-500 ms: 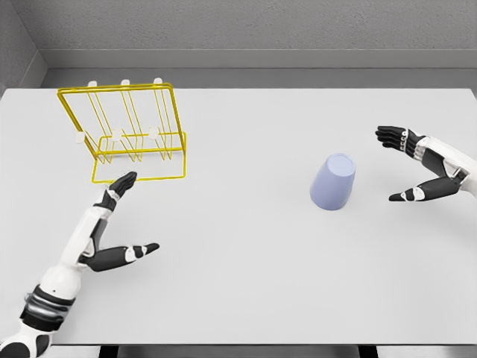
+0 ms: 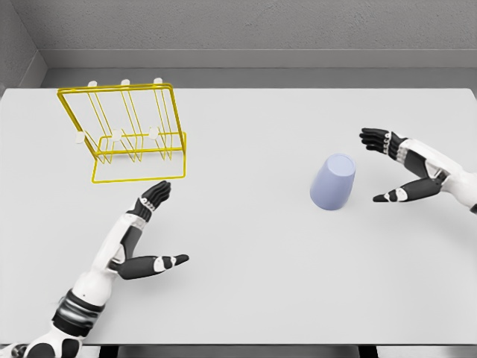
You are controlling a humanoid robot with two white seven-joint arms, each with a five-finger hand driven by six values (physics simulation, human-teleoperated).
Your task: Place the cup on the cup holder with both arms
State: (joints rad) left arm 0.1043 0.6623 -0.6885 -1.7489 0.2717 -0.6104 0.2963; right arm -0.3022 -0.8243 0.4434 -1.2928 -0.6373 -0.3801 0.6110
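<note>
With its fingers [image 2: 376, 138] spread and holding nothing just beside the cup [image 2: 333, 182] standing on the table [image 2: 253, 246], the right hand [image 2: 399, 168] should probably close squarely around it, while the empty, spread left hand [image 2: 141, 239] waits near the cup holder [image 2: 127, 130].

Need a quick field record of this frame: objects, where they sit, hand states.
cup: pale blue cup, upside down on the table, right of centre, untouched
holder: yellow wire cup holder with white-tipped pegs, far left of the table
table: white table
left hand: left hand open, near the table's front left, below the holder, holding nothing
right hand: right hand open, thumb and fingers spread, just right of the cup, gap visible, no contact
task status: cup not yet grasped
</note>
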